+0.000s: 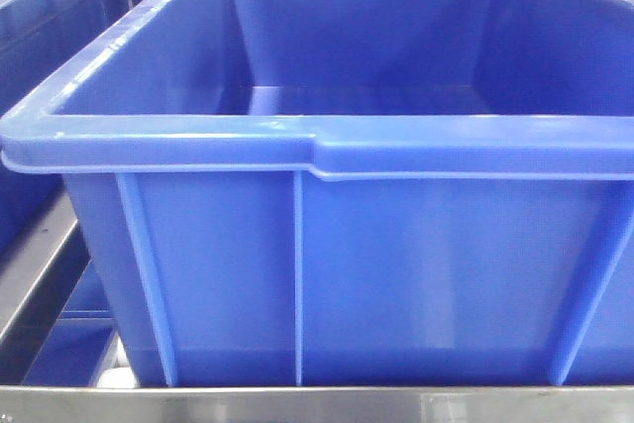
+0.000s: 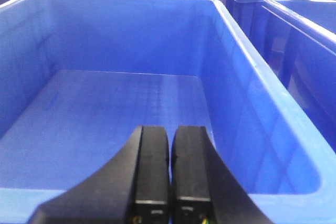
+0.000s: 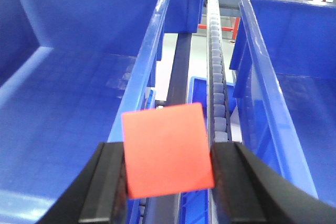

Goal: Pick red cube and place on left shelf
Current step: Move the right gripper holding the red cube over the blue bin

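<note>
The red cube (image 3: pixel 167 149) is pinched between my right jaws, spread just to its width and touching both its sides. It hangs over the gap between a blue bin (image 3: pixel 79 77) at 9 o'clock and a second bin (image 3: pixel 283 103) at 3, with a roller rail (image 3: pixel 216 77) running toward 12. My left jaws are pressed together, holding nothing, over an open blue crate (image 2: pixel 262 103).

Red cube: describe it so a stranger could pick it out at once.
In the right wrist view, find the gap between two big blue bins, where a grey roller track runs. In front of it the right gripper holds the red cube between black jaws: small, bright red, against large blue bins.
</note>
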